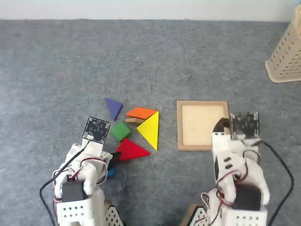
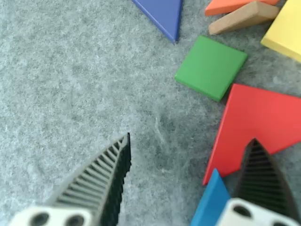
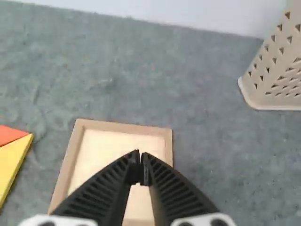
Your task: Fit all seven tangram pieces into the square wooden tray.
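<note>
Left hand [image 2: 190, 139] is spread wide, low over the tabletop [image 2: 70, 70], with the red triangle [image 2: 263, 117] and a small blue piece [image 2: 211, 202] at one fingertip. I see my right hand [image 3: 140, 156] pressed together above the square wooden tray [image 3: 121, 126], which lies near the yellow triangle [image 1: 150, 129].

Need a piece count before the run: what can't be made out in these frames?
The blue piece: in the left wrist view it is cut off by the frame edge and partly covered by a jaw of the left gripper. In the high view it lies mostly under that arm, so its shape is unclear.
The tray: in the high view the right gripper covers part of its rim. In the right wrist view the shut jaws hide part of its floor.
The tan piece: in the high view it is too small to tell its shape.
</note>
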### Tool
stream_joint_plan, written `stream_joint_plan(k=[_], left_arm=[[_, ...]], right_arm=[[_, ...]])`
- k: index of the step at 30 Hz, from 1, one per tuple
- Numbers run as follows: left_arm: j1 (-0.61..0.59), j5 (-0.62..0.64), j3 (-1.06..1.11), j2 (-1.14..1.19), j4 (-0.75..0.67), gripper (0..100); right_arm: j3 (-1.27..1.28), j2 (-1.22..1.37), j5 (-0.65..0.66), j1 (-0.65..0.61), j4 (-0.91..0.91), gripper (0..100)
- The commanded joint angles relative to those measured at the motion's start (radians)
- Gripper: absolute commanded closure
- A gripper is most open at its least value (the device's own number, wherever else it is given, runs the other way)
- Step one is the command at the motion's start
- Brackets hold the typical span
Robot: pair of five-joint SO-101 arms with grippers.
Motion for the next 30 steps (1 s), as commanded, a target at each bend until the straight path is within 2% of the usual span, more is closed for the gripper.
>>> stream_joint_plan(k=[1, 8, 13, 18, 22, 30], left_arm=[[0.002, -0.003, -0.005, -0.014, 0.000, 65], [0.002, -0.003, -0.005, -0.014, 0.000, 65], [0.002, -0.003, -0.005, -0.014, 0.000, 65], [0.002, -0.003, -0.005, -0.014, 0.000, 65], [0.002, -0.003, -0.005, -0.014, 0.000, 65], [0.002, -0.003, -0.005, -0.014, 0.000, 65]], right_arm=[[-0.209, 0.346, 0.012, -0.130, -0.021, 98.9], [-0.563, 0.997, 0.003, -0.443, 0.015, 98.8], [-0.764, 1.320, -0.044, -0.602, 0.013, 96.2], [-0.887, 1.503, -0.118, -0.684, -0.012, 84.8], [-0.890, 1.589, -0.204, -0.745, -0.107, 81.0], [-0.893, 1.673, -0.542, -0.759, -0.165, 76.4]])
